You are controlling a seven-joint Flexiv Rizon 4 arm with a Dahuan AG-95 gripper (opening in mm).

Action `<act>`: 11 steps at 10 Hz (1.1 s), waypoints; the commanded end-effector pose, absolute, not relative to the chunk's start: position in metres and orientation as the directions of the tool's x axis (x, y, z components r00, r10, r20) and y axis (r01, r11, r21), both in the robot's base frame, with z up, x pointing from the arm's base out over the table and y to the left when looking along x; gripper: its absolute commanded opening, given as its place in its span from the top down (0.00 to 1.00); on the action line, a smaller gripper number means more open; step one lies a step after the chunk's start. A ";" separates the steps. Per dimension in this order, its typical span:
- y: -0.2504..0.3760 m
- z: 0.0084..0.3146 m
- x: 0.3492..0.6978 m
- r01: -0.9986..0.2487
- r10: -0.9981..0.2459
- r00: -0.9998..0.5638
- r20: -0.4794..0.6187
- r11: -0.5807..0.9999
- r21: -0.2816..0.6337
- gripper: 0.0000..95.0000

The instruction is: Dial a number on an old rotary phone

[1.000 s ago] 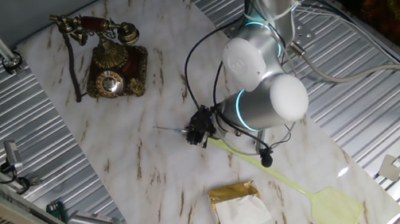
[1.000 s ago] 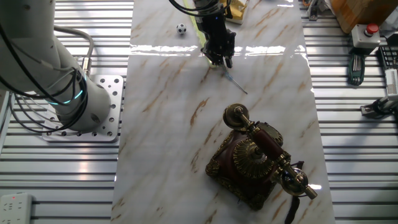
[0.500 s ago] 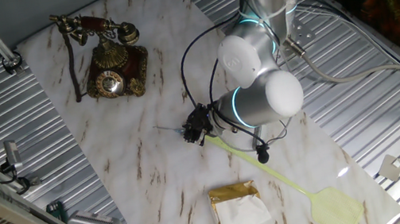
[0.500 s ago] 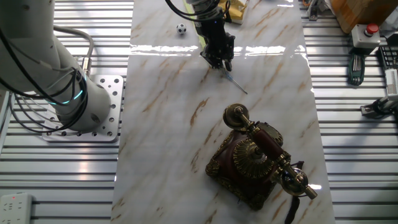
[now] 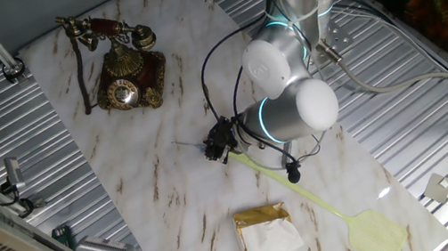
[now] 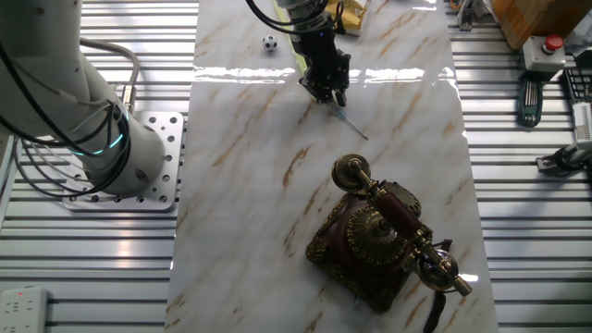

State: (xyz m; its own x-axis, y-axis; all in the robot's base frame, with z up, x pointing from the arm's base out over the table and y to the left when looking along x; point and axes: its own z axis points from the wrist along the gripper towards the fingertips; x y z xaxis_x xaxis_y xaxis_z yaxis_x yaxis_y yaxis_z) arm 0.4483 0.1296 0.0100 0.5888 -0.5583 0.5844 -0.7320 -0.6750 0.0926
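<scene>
The old rotary phone [image 5: 127,73] stands at the far left end of the marble sheet, its brass dial [image 5: 121,93] facing the camera and its handset [image 5: 105,29] on the cradle. In the other fixed view the phone [image 6: 379,236] sits low and right of centre. My gripper [image 5: 213,151] is down at the sheet's middle, well away from the phone. Its fingers sit at the near end of a thin stick [image 6: 351,123] that points toward the phone. The same gripper [image 6: 328,95] is small and dark there, so how its jaws stand is unclear.
A yellow fly swatter [image 5: 337,211] lies under the arm toward the lower right. A gold packet with white tissue [image 5: 268,229] sits near the front edge. A small black-and-white ball [image 6: 269,43] rests behind the gripper. Ribbed metal tabletop [image 5: 18,131] flanks the sheet.
The gripper has shifted slightly toward the stick's end and a little lower. The stick and the phone have not moved.
</scene>
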 end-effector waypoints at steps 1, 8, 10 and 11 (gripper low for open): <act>0.130 0.011 0.448 -0.732 -0.559 0.589 0.583 -0.675 0.092 0.80; 0.127 0.009 0.447 -0.732 -0.560 0.585 0.586 -0.675 0.086 0.80; 0.127 0.009 0.447 -0.733 -0.562 0.583 0.587 -0.676 0.082 0.80; 0.127 0.009 0.447 -0.733 -0.562 0.582 0.587 -0.675 0.081 0.80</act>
State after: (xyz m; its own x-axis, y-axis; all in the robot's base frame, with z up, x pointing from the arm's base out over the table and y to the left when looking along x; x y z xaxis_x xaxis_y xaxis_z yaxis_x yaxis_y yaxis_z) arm 0.4475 0.1269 0.0085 0.5826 -0.5620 0.5871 -0.7334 -0.6749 0.0817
